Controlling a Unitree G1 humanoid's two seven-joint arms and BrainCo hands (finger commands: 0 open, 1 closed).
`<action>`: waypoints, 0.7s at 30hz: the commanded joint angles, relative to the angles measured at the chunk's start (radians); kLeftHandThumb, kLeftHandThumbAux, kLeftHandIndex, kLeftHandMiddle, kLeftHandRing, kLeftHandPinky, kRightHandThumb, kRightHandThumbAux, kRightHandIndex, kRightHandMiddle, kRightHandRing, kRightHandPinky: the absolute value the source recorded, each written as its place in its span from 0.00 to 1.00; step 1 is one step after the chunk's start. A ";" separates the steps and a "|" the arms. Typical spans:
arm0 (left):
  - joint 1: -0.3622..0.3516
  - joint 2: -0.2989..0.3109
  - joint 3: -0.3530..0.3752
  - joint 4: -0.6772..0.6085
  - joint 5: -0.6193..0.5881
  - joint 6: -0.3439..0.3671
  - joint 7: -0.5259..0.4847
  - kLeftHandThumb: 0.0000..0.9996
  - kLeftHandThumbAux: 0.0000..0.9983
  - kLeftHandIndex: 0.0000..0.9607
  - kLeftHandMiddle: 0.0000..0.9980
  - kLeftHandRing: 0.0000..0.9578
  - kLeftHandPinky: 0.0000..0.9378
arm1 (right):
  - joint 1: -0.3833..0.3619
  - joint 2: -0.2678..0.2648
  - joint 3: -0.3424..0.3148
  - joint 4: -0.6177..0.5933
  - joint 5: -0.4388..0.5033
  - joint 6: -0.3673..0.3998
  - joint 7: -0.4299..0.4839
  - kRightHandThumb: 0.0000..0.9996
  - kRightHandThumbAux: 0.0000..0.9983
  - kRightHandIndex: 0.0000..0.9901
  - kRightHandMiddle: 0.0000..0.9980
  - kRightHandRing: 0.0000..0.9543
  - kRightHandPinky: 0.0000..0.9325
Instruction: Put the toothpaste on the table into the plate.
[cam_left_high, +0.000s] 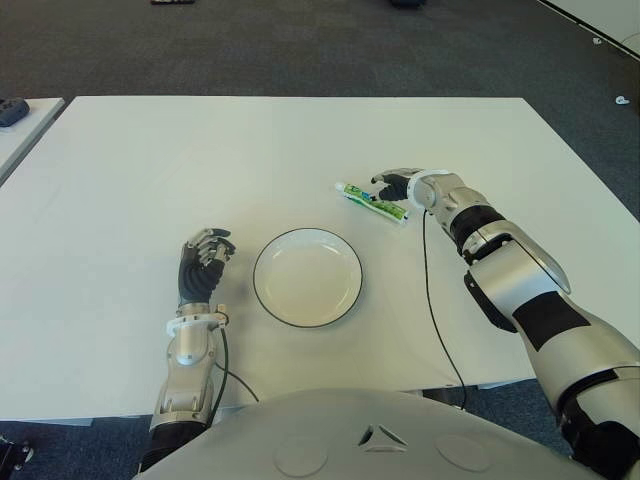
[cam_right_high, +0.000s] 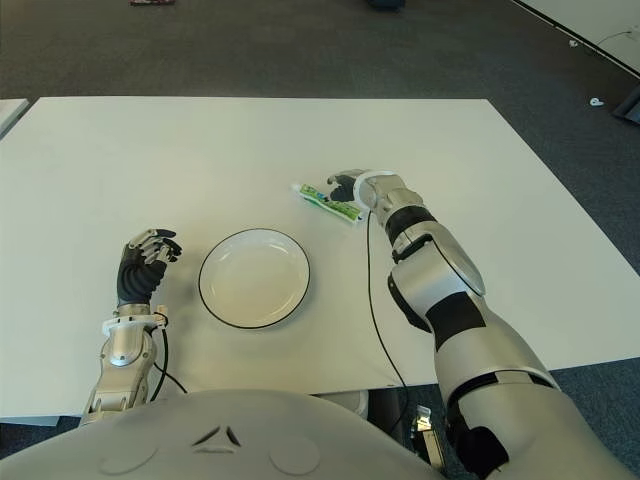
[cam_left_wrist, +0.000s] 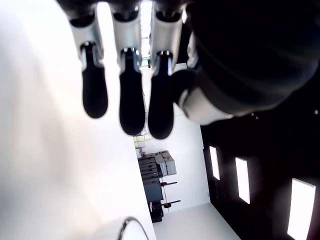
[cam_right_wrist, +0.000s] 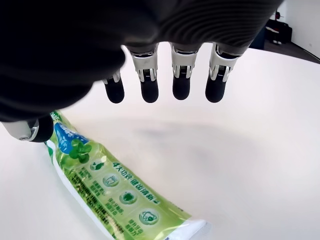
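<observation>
The green and white toothpaste tube (cam_left_high: 372, 201) lies flat on the white table (cam_left_high: 150, 170), to the right of and beyond the plate. My right hand (cam_left_high: 392, 185) hovers just over its far side, open. In the right wrist view the fingers (cam_right_wrist: 148, 92) hang over bare table beside the tube (cam_right_wrist: 115, 185) and the thumb sits near one end of it. Nothing is grasped. The white plate (cam_left_high: 256, 280) with a dark rim sits empty near the table's front, in the middle. My left hand (cam_left_high: 203, 262) shows left of the plate, fingers relaxed and holding nothing.
A black cable (cam_left_high: 432, 300) runs from my right wrist across the table to its front edge. A second table with a dark object (cam_left_high: 12, 110) stands at the far left. Dark carpet surrounds the table.
</observation>
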 joint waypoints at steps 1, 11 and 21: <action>0.015 -0.010 -0.001 -0.023 0.005 0.043 0.007 0.70 0.72 0.45 0.57 0.57 0.56 | 0.041 0.028 0.007 0.020 -0.005 0.027 -0.022 0.48 0.18 0.00 0.00 0.00 0.00; 0.037 -0.021 0.000 -0.055 0.005 0.066 0.011 0.70 0.72 0.45 0.57 0.57 0.55 | 0.078 0.046 0.004 0.036 0.004 0.044 -0.078 0.49 0.18 0.00 0.00 0.00 0.00; 0.062 -0.023 0.000 -0.077 0.020 0.060 0.014 0.70 0.72 0.45 0.57 0.58 0.56 | 0.133 0.083 -0.002 0.026 0.012 0.101 -0.158 0.50 0.20 0.00 0.00 0.00 0.00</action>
